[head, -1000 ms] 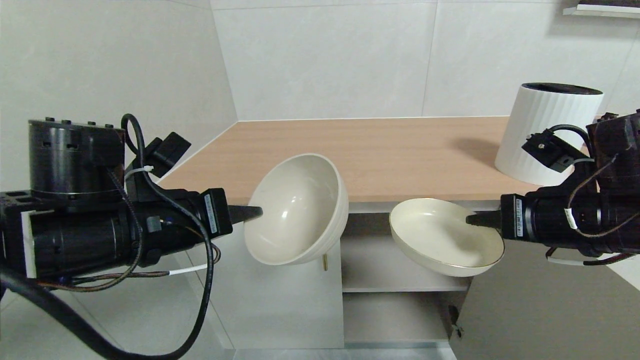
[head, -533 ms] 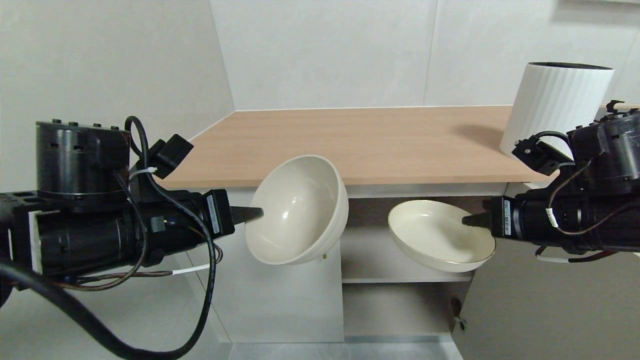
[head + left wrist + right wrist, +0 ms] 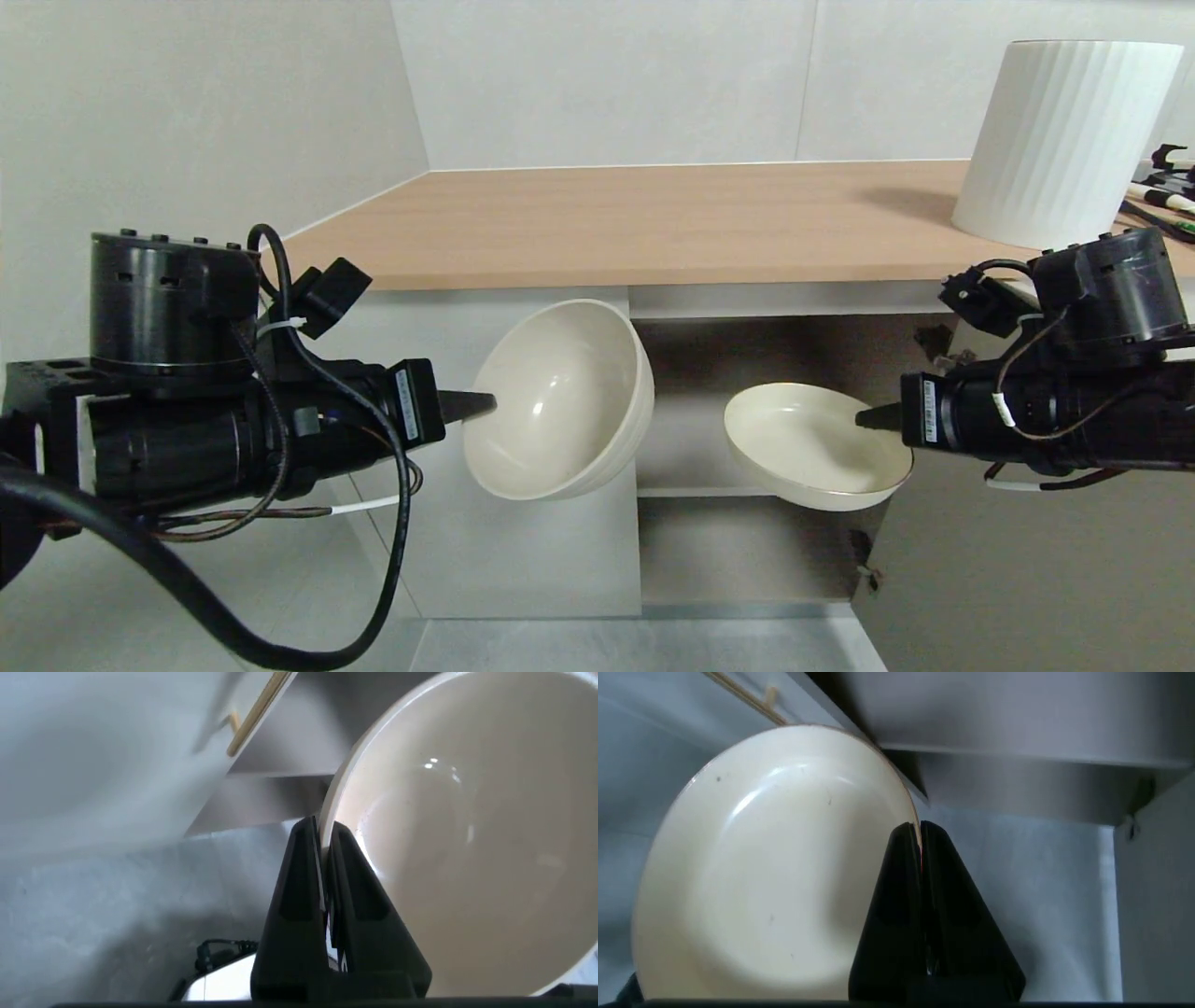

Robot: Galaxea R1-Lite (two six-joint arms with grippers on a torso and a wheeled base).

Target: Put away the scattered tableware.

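Head camera has dropped since earlier frames: table (image 3: 653,219) edge higher in view, open cabinet (image 3: 747,551) more exposed. Grasps unchanged. Left pincer (image 3: 480,405) clamped on rim of deep bowl (image 3: 560,397), bowl tilted, held in air before closed cabinet door (image 3: 523,560). Right pincer (image 3: 868,418) clamped on rim of shallow dish (image 3: 808,443), held in front of cabinet shelf (image 3: 677,489). Wooden table carries white ribbed container (image 3: 1064,140) at far right. Pale tiled wall (image 3: 607,84) behind.
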